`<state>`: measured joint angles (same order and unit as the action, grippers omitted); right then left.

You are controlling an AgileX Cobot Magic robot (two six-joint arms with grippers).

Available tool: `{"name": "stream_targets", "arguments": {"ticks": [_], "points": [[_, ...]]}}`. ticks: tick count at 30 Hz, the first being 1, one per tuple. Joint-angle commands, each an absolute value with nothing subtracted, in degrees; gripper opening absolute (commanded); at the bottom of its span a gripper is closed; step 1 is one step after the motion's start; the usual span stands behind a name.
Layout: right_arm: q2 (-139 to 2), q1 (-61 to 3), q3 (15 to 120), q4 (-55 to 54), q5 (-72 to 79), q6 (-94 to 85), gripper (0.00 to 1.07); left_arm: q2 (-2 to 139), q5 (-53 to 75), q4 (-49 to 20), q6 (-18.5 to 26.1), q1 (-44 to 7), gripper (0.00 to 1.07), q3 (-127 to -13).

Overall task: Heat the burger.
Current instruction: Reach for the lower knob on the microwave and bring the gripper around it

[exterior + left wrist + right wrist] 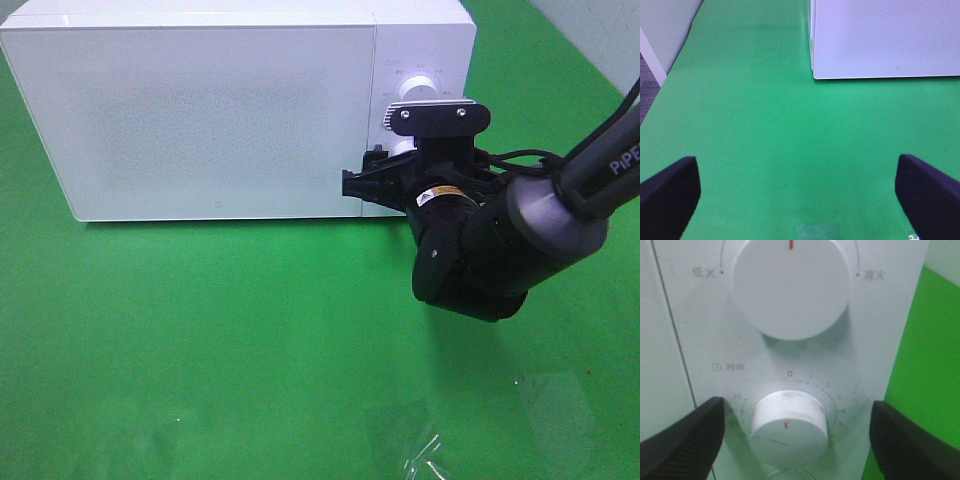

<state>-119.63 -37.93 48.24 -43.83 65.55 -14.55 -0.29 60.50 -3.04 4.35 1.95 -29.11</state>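
Observation:
The burger is out of view. The white microwave (220, 110) stands at the back with its door shut, and also shows in the left wrist view (880, 35). My right gripper (385, 172) is open at the control panel, with its fingers on either side of the lower timer knob (789, 420) and apart from it. The knob's red mark lies on the side toward the 0. The upper power knob (790, 287) sits above it. My left gripper (797, 195) is open and empty over the green table, in front of the microwave's left corner.
A green cloth (200, 330) covers the table. A crumpled piece of clear plastic (430, 450) lies near the front edge. A pale wall and the table's edge (660, 55) lie to the left of the left gripper.

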Motion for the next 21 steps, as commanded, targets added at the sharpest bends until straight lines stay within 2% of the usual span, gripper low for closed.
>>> {"name": "stream_targets", "arguments": {"ticks": [1,4,6,7,8,9,10,11,12,13,14,15,16,17,18,21], "points": [[-119.6,-37.6,48.8,-42.3,65.8,-14.2,0.74,-1.4,59.7,-2.9,4.4,1.9,0.98,-28.8],[-119.6,-37.6,48.8,-42.3,65.8,-14.2,0.73,-1.4,59.7,-2.9,4.4,1.9,0.98,-28.8],[-119.6,-37.6,48.8,-42.3,65.6,-14.2,0.65,-1.4,59.7,-2.9,4.4,1.9,0.98,-28.8],[-119.6,-37.6,48.8,-42.3,65.6,-14.2,0.65,-1.4,59.7,-2.9,4.4,1.9,0.98,-28.8],[-119.6,-37.6,48.8,-42.3,64.5,-13.8,0.59,-1.4,59.7,-2.9,4.4,1.9,0.98,-28.8],[-119.6,-37.6,48.8,-42.3,64.5,-13.8,0.59,-1.4,59.7,-2.9,4.4,1.9,0.98,-28.8],[-119.6,-37.6,48.8,-42.3,63.5,-13.1,0.51,-1.4,59.7,-2.9,4.4,1.9,0.98,-28.8],[-119.6,-37.6,48.8,-42.3,63.5,-13.1,0.51,-1.4,59.7,-2.9,4.4,1.9,0.98,-28.8],[-119.6,-37.6,48.8,-42.1,63.2,-12.9,0.42,-1.4,59.7,-2.9,4.4,1.9,0.98,-28.8],[-119.6,-37.6,48.8,-42.1,63.2,-12.9,0.42,-1.4,59.7,-2.9,4.4,1.9,0.98,-28.8],[-119.6,-37.6,48.8,-41.4,63.3,-12.9,0.29,-1.4,59.7,-2.9,4.4,1.9,0.98,-28.8],[-119.6,-37.6,48.8,-41.4,63.3,-12.9,0.29,-1.4,59.7,-2.9,4.4,1.9,0.98,-28.8],[-119.6,-37.6,48.8,-40.2,63.3,-12.9,0.21,-1.4,59.7,-2.9,4.4,1.9,0.98,-28.8],[-119.6,-37.6,48.8,-40.2,63.3,-12.9,0.21,-1.4,59.7,-2.9,4.4,1.9,0.98,-28.8],[-119.6,-37.6,48.8,-39.1,63.4,-12.9,0.12,-1.4,59.7,-2.9,4.4,1.9,0.98,-28.8],[-119.6,-37.6,48.8,-39.1,64.0,-12.9,0.06,-1.4,59.7,-2.9,4.4,1.9,0.98,-28.8]]}}
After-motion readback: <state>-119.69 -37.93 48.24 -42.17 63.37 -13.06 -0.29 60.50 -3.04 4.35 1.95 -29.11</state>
